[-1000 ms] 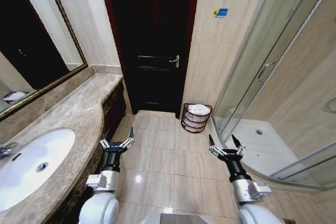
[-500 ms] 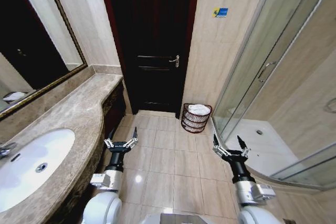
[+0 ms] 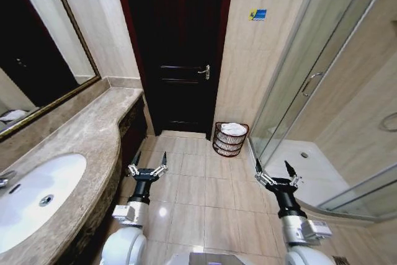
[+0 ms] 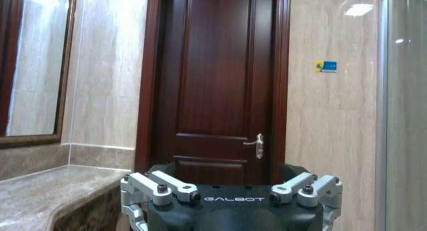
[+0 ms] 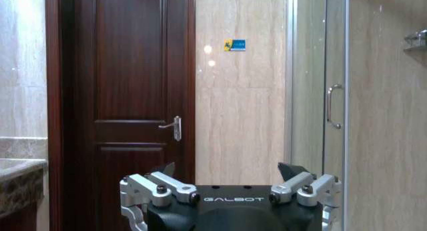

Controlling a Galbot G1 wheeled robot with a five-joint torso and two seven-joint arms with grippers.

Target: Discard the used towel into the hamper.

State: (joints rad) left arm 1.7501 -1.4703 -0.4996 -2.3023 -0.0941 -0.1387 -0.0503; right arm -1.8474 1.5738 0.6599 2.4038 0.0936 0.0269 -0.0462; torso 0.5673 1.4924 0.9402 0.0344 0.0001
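Note:
The hamper (image 3: 230, 141), a small dark red-brown woven basket, stands on the floor against the wall just right of the door. A white towel (image 3: 233, 128) lies in its top. My left gripper (image 3: 149, 159) is held up over the floor tiles beside the counter, open and empty. My right gripper (image 3: 272, 167) is held up at the same height near the shower's edge, also open and empty. The hamper is well ahead of both grippers, roughly between them. In the right wrist view the right gripper's fingers (image 5: 164, 171) stand apart before the door and wall.
A dark wooden door (image 3: 177, 48) with a metal handle (image 3: 203, 71) faces me. A marble counter (image 3: 87, 134) with a white sink (image 3: 31, 197) runs along the left under a mirror (image 3: 31, 60). A glass shower enclosure (image 3: 322, 91) is on the right. Tiled floor (image 3: 198, 184) lies between.
The whole view has shifted slightly, so the camera moved. Both arms sit a little further right in the picture. Both grippers stay open and empty.

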